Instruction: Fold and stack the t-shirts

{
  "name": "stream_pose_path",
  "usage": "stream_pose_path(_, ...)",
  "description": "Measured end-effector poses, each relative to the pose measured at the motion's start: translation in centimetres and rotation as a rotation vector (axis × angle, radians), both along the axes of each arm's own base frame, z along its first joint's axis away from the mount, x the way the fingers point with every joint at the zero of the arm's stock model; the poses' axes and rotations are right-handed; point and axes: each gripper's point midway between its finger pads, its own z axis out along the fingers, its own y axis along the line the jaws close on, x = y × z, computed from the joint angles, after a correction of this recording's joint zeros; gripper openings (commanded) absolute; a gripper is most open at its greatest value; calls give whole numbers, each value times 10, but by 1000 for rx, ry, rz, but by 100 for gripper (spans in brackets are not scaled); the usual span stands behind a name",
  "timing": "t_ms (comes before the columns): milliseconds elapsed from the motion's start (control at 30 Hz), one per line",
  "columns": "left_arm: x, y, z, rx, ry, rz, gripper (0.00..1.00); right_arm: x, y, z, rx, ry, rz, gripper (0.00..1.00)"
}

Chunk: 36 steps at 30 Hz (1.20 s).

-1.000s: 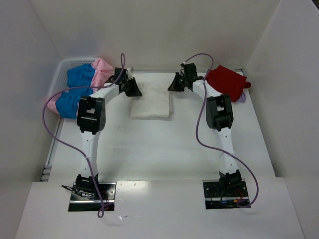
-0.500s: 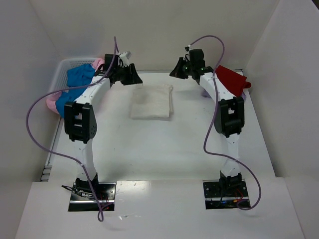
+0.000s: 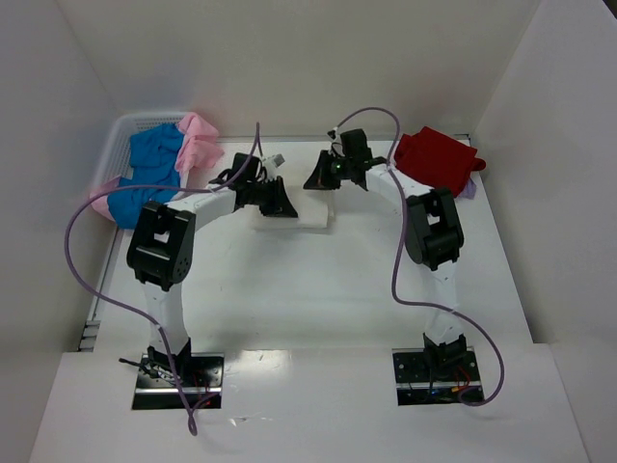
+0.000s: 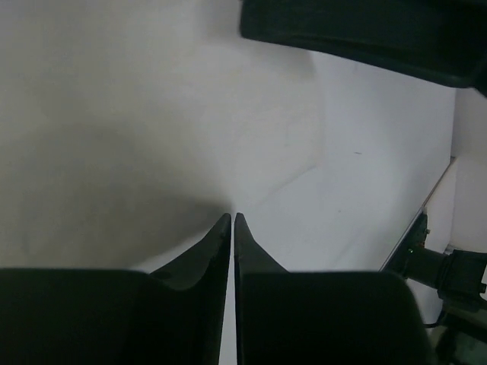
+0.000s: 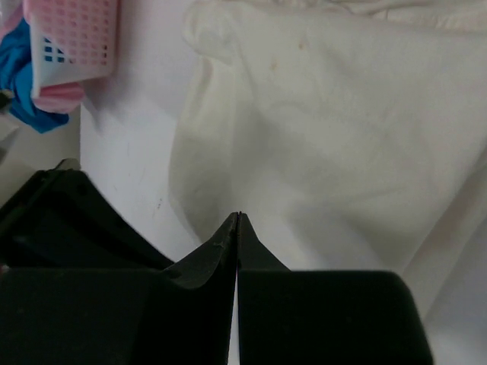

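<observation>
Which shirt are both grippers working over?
The cream-white t-shirt, mid-table under the left gripper and right gripper. The red t-shirt lies far right; blue ones and pink ones sit in the basket at left.

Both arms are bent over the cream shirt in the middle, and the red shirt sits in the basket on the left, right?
Not quite. The red t-shirt lies on the table at the far right, outside the basket, which holds blue and pink t-shirts. The top view shows it. The rest is right.

White tabletop (image 3: 318, 289) between plain white walls (image 3: 289, 58) at back and both sides.
</observation>
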Motion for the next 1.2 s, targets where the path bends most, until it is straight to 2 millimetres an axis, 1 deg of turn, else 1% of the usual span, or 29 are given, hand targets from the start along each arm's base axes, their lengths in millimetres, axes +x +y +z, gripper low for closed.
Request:
stream_pose_path(67,-4,2,-22,5,61,8,9,-3,3,-14,-8,25,8,2)
stream_pose_path(133,-3,2,-33,2,84,9,8,-4,4,-28,-18,48,10,1)
stream_pose_path(333,-3,1,-47,-1,112,13,8,-6,-1,-71,-48,120,3,0)
stream_pose_path(400,-3,1,-51,2,120,13,8,-6,-3,-79,-50,135,1,0)
stream_pose_path(500,-4,1,-57,5,132,13,8,-3,-9,-80,-46,139,-6,0)
stream_pose_path(600,-5,0,-59,-2,141,4,8,5,-18,-78,-43,133,-25,0)
stream_pose_path(733,-9,-3,-54,-12,153,-19,9,14,-31,-75,-45,121,-47,0)
stream_pose_path(833,-15,-6,-44,-22,157,-47,11,16,-35,-71,-48,116,-50,0)
stream_pose_path(900,-17,-7,-31,-34,149,-60,14,15,-36,-63,-48,111,-48,1)
stream_pose_path(967,-16,-10,-12,-53,122,-73,15,13,-36,-49,-39,94,-40,1)
stream_pose_path(1000,-15,-11,0,-64,100,-80,16,12,-35,-40,-31,83,-35,6)
stream_pose_path(1100,-10,-11,27,-82,28,-93,16,1,-35,-7,-4,41,-14,6)
stream_pose_path(1167,-7,-8,36,-81,2,-86,14,-13,-36,14,11,20,1,5)
stream_pose_path(1200,-5,-4,37,-74,-4,-75,13,-20,-35,23,17,5,10,3)
